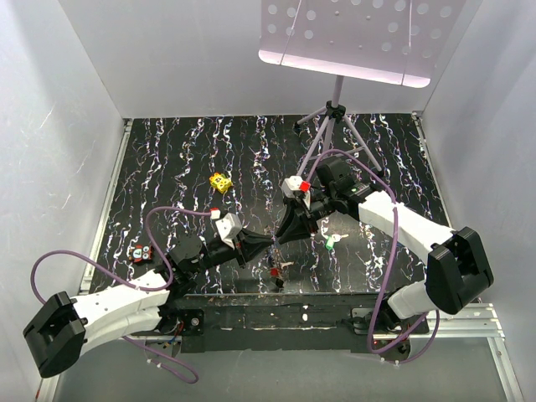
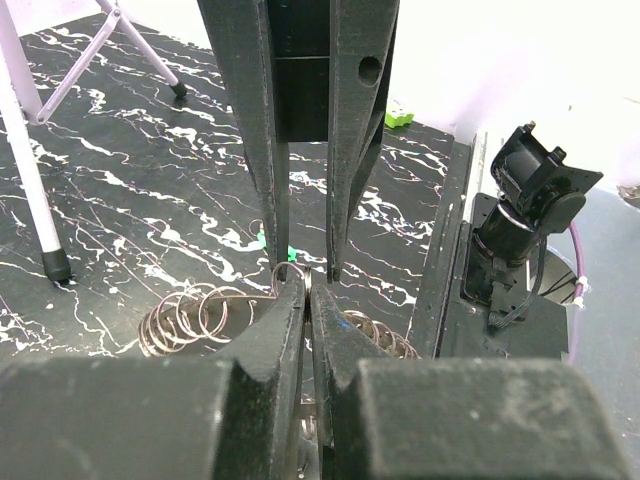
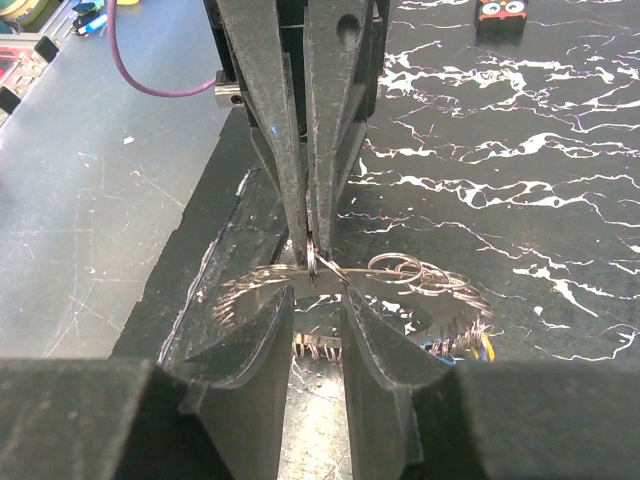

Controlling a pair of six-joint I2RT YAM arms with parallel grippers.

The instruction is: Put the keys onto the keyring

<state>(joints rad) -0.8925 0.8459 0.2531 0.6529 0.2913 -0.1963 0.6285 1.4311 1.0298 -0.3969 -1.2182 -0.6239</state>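
Fingers of left gripper [image 2: 306,292] fill the bottom of left wrist view, nearly closed with only a thin slit. Tips sit at one loop of the keyring [image 2: 190,318], whose coiled silvery loops trail both ways in the air. From above comes right gripper [image 2: 305,272], tips narrowly parted, meeting it tip to tip. Just behind lies green key [image 2: 289,252]. One leg of tripod [image 2: 30,170] stands far left, well apart.

Right wrist view: own fingers low with a small gap, keyring wire crossing between tips. Just above, left gripper pinches one loop. Under the coil's right end sit blue and orange keys [image 3: 465,347]. Table edge runs just left.

Top view: both arms reach inward, meeting well above the table near table's front edge. Nearer the bases hangs red key [image 1: 276,273], from the keyring; green key lies right. Farther back left sits yellow block [image 1: 220,182]. White walls [image 1: 59,126] enclose three sides.
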